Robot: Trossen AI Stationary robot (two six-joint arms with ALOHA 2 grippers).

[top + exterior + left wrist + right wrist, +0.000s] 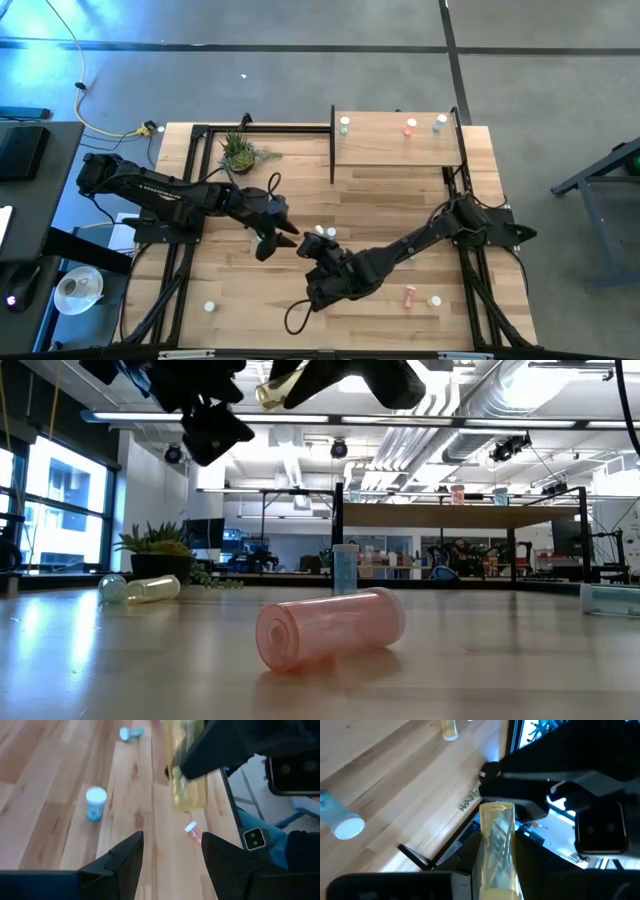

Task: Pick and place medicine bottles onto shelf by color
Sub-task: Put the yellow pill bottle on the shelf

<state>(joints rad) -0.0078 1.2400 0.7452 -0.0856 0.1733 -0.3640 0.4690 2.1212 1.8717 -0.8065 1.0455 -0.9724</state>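
My right gripper (310,246) is shut on a yellow bottle (495,850) above the middle of the table; the bottle also shows in the low view (273,395) and in the left wrist view (187,775). My left gripper (281,236) is open and empty just to the left of it, its fingers (125,865) short of the bottle. The shelf (380,150) stands at the far right and carries three upright bottles (410,127). An orange-red bottle (330,628) lies on its side on the table near the front. My right gripper pinches the yellow bottle's side (492,880) between its two fingers, at the end nearer the wrist. The bottle lies along the fingers and its free end (496,810) sticks out toward my left gripper. It is lifted clear of the table.
A potted plant (240,152) stands at the far left. Loose bottles lie on the table: two near the middle (324,232), a teal one (95,802), one at the front left (210,307), two at the front right (434,300). The shelf's black frame (332,140) rises at its left end.
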